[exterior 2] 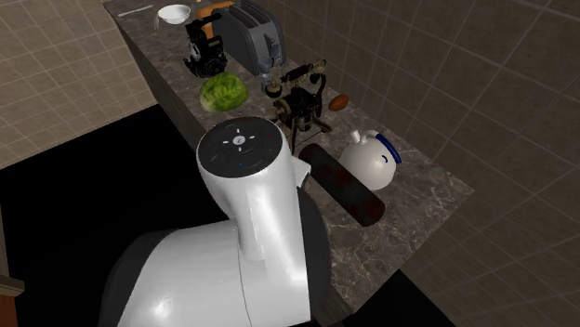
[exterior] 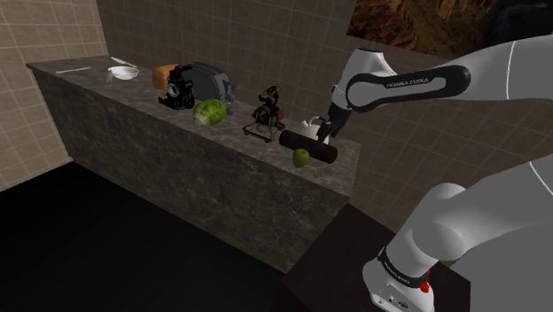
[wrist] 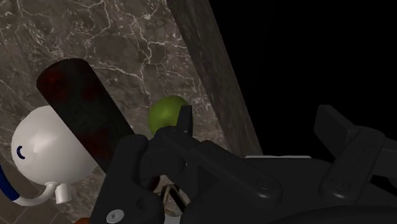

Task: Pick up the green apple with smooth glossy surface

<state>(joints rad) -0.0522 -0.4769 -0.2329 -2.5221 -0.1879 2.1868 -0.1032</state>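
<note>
Dark veined stone forms the tabletop (exterior: 133, 89), and its long edge away from the wall is the main hazard, for nothing stops a rolling thing there. The white arm (exterior: 399, 84) reaches over the corner nearest the stand, where things crowd. A dark cylinder (exterior: 297, 140) lies there, with a white jug (exterior 2: 370, 156) just beside it on the wall side and the green apple (exterior: 301, 158) just beside it on the open side, close to that edge; whether apple and cylinder touch I cannot tell. The end effector (exterior: 326, 131) hangs above the cylinder, its fingers (wrist: 185, 124) spread with nothing between them; in the wrist view one finger crosses the apple's flank and the other stands out past the edge, so the opening looks off-centre. Lowered like this, a finger would probably land on the apple rather than beside it, and a round glossy fruit pushed so would likely roll off. Shifting toward the wall risks striking the cylinder, which could roll into the jug or kick the apple outward. Even centred, a pinch away from the widest part could squirt the smooth apple free.
</note>
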